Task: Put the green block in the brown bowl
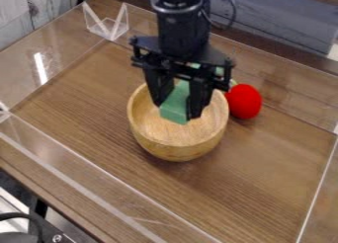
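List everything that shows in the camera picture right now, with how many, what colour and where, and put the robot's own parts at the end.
brown bowl: one, light brown, on the table below the tool
green block: one, mint green, held in the tool over the bowl
round toy: one, red with a bit of green, right of the bowl in the picture
wire-like stand: one, whitish, upper left of the table
table: one, brown wood, under everything
cable: black, lower left corner
arm: one, dark, reaching down from the top
tool: one, dark, closed on the block
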